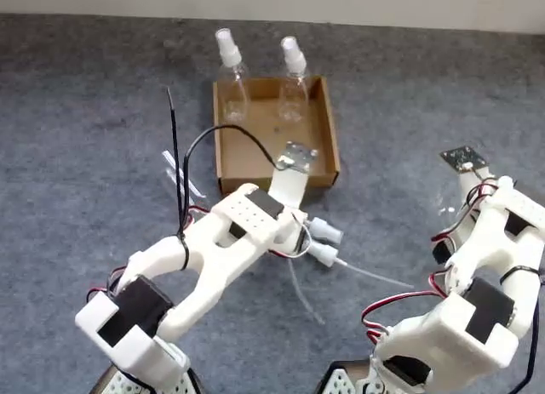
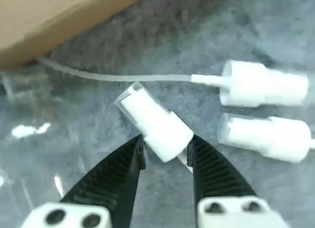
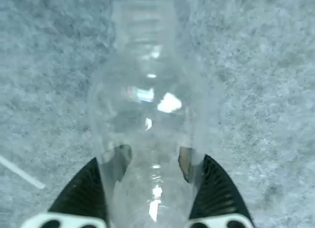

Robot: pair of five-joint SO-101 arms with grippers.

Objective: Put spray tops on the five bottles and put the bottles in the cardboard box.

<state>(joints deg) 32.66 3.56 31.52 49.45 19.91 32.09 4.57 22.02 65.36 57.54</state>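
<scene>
Left jaws clamped white plastic spray top (image 2: pixel 156 125); right jaws clamped clear plastic bottle (image 3: pixel 145 110), outline faint.

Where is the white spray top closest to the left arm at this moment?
In the left wrist view, the white plastic spray top sits between the left arm's jaws, beside two more white spray tops lying on the grey carpet.

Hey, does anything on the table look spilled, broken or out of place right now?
Nothing spilled or broken. Two loose spray tops lie on their sides on the carpet before the cardboard box, tubes trailing; the bottle in the right gripper is uncapped.
</scene>
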